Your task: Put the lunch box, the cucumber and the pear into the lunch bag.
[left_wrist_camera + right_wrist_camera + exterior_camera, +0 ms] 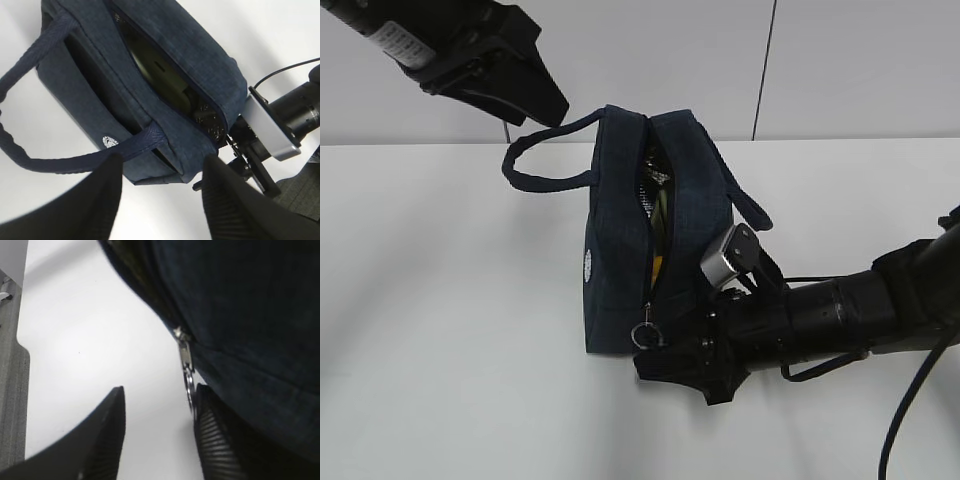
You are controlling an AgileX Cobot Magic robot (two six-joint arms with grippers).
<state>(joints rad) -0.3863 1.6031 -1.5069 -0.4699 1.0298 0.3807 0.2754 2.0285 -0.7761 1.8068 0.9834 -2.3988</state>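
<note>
We see the dark navy fabric lunch bag [620, 250] upright on the white table [440, 330], zipper open. Left gripper [160, 200] hovers spread apart near its handle, holding nothing. Right gripper [160, 435] fingers parted around the metal ring pull [189, 385], not clamped.

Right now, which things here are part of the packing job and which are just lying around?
Part of the job: lunch bag, unzipped; lunch box inside it; zipper pull; right gripper; left gripper.

Lying around: nothing else visible on the table.
</note>
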